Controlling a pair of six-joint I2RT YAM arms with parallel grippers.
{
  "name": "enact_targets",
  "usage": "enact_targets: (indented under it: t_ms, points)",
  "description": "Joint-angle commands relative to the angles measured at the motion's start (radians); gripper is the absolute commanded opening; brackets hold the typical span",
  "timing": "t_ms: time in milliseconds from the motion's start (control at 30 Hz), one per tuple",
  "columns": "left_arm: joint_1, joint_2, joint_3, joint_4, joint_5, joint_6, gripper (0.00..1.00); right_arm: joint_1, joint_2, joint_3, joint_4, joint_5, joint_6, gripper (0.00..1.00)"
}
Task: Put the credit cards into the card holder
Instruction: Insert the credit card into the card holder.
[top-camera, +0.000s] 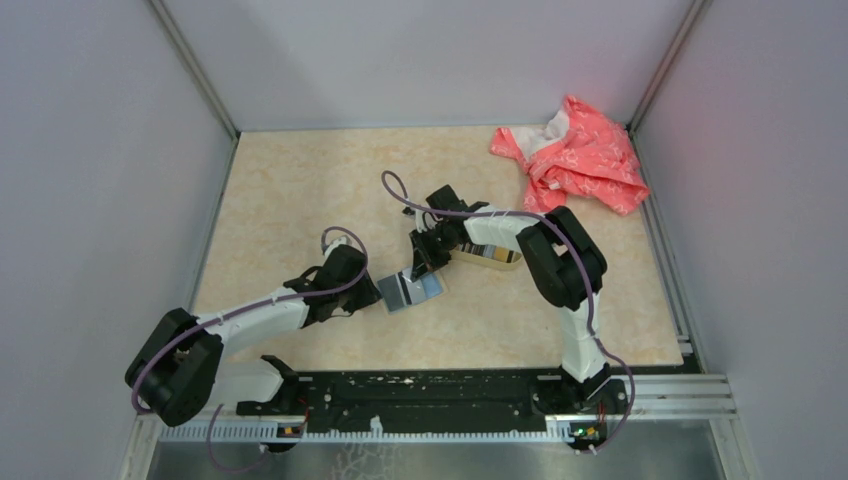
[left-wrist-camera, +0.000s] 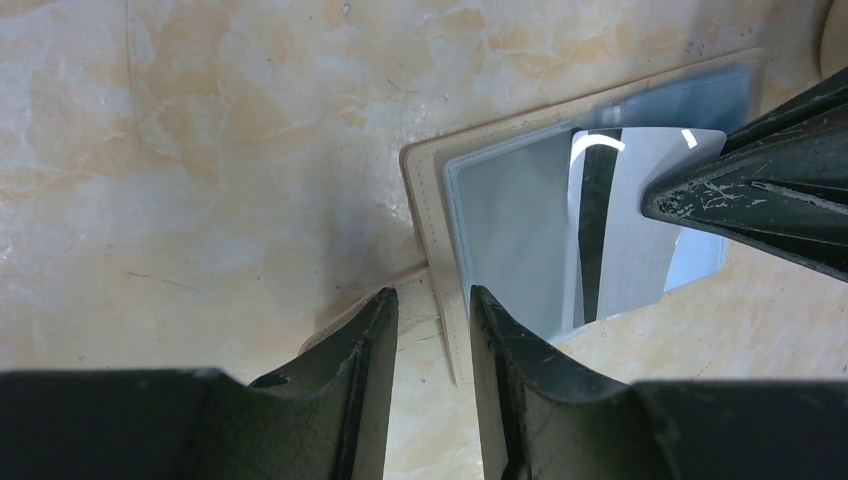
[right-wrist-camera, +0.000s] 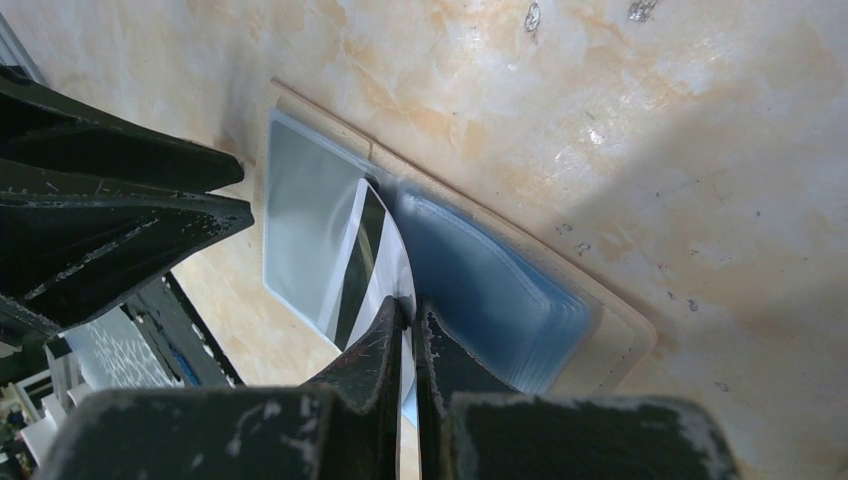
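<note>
Over the open card holder (right-wrist-camera: 615, 335), right gripper (right-wrist-camera: 408, 308) pinches a dark-striped card (right-wrist-camera: 365, 250); left gripper (left-wrist-camera: 432, 300) parted at its edge.

My right gripper (top-camera: 418, 268) points down onto the open beige folding card holder (top-camera: 398, 295) with its grey and blue clear pockets. A thin pale striped plastic card (top-camera: 413, 287) sits at my right fingertips. My left gripper (top-camera: 372, 295) meets the holder's left edge. Just right of my right fingers, under that arm, lies an oval tan dish (top-camera: 495, 258). Well beyond them is a crumpled pink patterned cloth (top-camera: 575, 158).
</note>
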Motion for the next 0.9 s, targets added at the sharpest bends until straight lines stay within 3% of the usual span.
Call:
enact_targets:
  t_ms: [0,867]
  points:
    - [0.006,0.04,-0.016,-0.038,-0.056,0.014,0.4,0.012,0.006,-0.01,-0.044,0.151,-0.014,0.0]
    - [0.006,0.058,-0.004,-0.037,-0.056,0.017,0.4,0.018,-0.018,-0.047,-0.066,0.16,0.009,0.0]
